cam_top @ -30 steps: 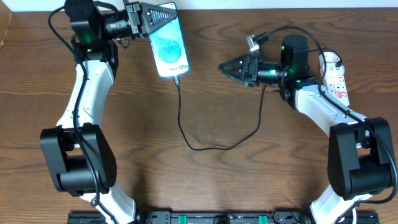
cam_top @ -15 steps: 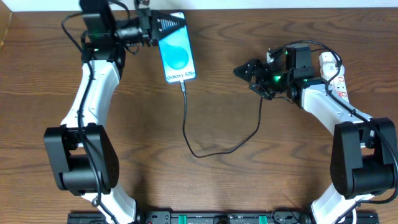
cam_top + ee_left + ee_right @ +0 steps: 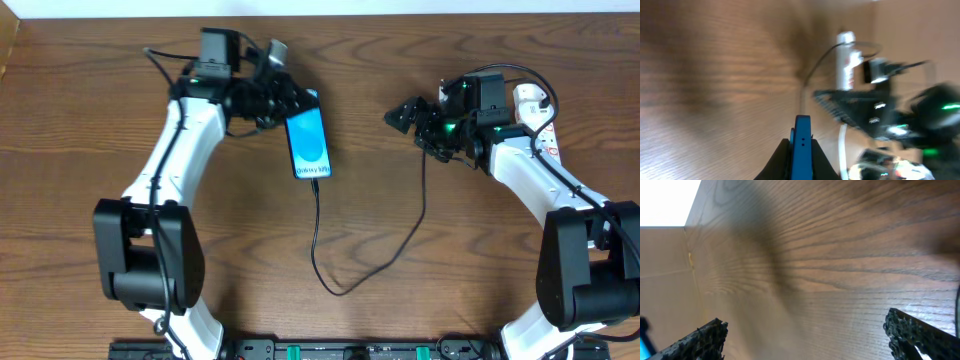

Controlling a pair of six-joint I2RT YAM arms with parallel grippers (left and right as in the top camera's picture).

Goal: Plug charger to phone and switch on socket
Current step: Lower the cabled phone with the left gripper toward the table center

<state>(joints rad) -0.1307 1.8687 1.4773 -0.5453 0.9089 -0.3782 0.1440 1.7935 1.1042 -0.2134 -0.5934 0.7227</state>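
The phone [image 3: 308,143] has a bright blue screen and is held at its top end by my left gripper [image 3: 288,106], which is shut on it. In the left wrist view the phone's blue edge [image 3: 802,145] stands between the two black fingers. The black charger cable [image 3: 330,270] is plugged into the phone's bottom end and loops down and right toward the right arm. My right gripper [image 3: 408,115] is open and empty, pointing left over bare wood; its fingers [image 3: 805,335] are wide apart. The white socket strip [image 3: 538,118] lies at the far right, partly behind the right arm.
The brown wooden table [image 3: 450,270] fills the view. The right arm, a white cord and blurred dark shapes [image 3: 880,115] appear ahead of the phone in the left wrist view. The table's far edge meets a pale wall [image 3: 665,202].
The left gripper carried the phone right and toward the middle of the table, the cable trailing along. The right gripper rotated near the socket.
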